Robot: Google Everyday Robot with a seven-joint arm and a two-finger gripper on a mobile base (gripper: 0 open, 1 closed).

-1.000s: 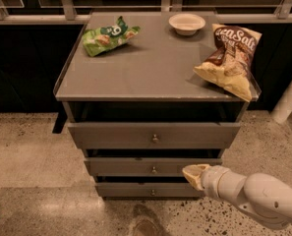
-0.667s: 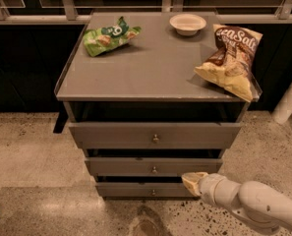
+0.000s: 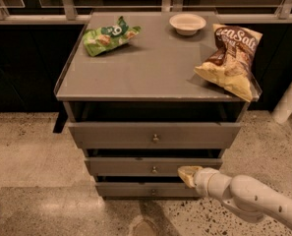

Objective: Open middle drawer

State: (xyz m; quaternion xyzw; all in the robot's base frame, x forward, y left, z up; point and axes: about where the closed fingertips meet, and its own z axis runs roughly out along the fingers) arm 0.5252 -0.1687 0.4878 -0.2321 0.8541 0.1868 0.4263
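The middle drawer (image 3: pixel 131 165) is a grey flat front with a small round metal knob (image 3: pixel 154 169), between the wider top drawer (image 3: pixel 111 134) and the narrower bottom drawer (image 3: pixel 126 189). Each front stands slightly out from the cabinet, with a dark gap above it. My gripper (image 3: pixel 187 174), with a tan tip on a white arm, reaches in from the lower right. It sits at the lower right part of the middle drawer front, right of the knob and apart from it.
The cabinet top (image 3: pixel 150 68) holds a green snack bag (image 3: pixel 107 36) at the back left, a white bowl (image 3: pixel 187 23) at the back and a brown chip bag (image 3: pixel 229 58) overhanging the right edge. A railing runs behind. A speckled floor lies in front.
The gripper dipped toward the bottom drawer, then rose back to the middle drawer's lower edge, ending slightly further left. The drawers have not visibly moved.
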